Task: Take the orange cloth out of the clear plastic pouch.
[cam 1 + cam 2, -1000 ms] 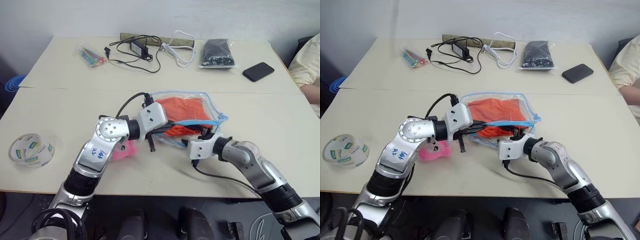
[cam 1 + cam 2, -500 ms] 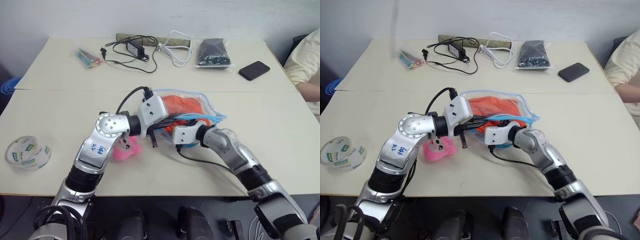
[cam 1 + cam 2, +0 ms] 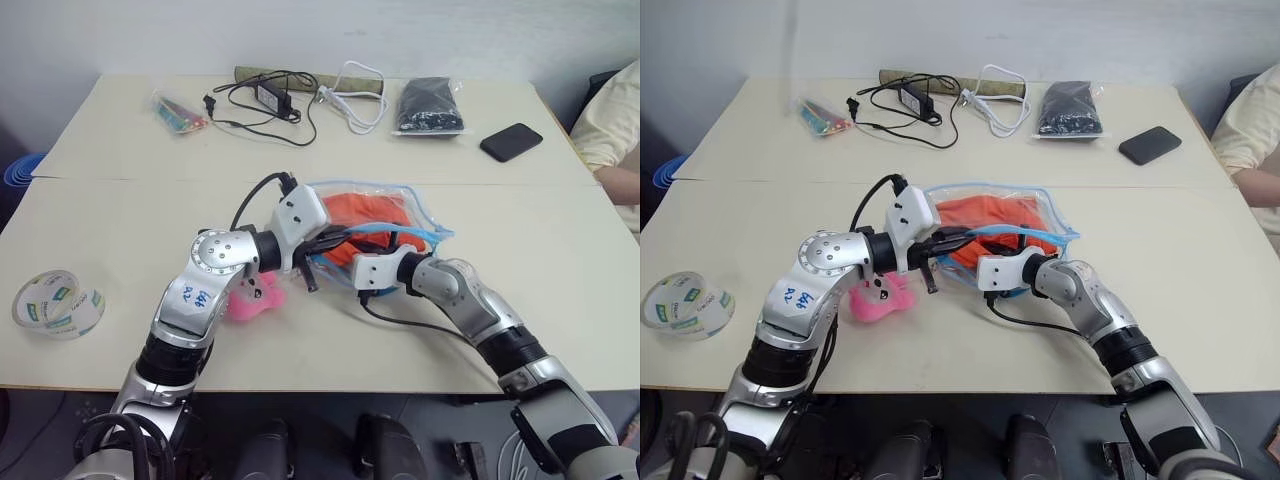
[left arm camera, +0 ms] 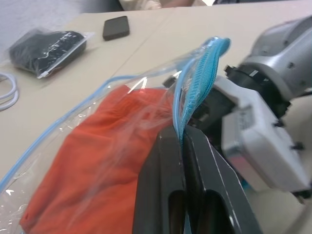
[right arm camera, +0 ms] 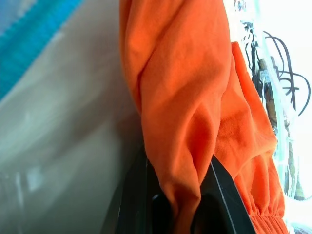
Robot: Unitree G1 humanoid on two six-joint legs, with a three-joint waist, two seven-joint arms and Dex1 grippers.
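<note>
The clear plastic pouch (image 3: pixel 424 208) with light-blue edging lies mid-table, and the orange cloth (image 3: pixel 377 212) is inside it. My left gripper (image 4: pixel 183 134) is shut on the pouch's blue zipper edge (image 4: pixel 196 78), lifting it so the mouth gapes. Through that mouth my right gripper (image 3: pixel 343 260) reaches inside. In the right wrist view its fingers (image 5: pixel 141 185) are shut on a fold of the orange cloth (image 5: pixel 180 73). Most of the cloth (image 4: pixel 97 156) still shows behind the clear plastic.
A pink plush toy (image 3: pixel 250 297) lies under my left forearm. A tape roll (image 3: pixel 55 297) sits at the left. Along the far edge are cables with an adapter (image 3: pixel 270 95), a bag of black items (image 3: pixel 432 105) and a phone (image 3: pixel 511 142). A person's sleeve (image 3: pixel 612 115) is at the right.
My right gripper has moved left into the pouch's mouth and closed on the orange cloth. My left gripper kept its hold on the zipper edge.
</note>
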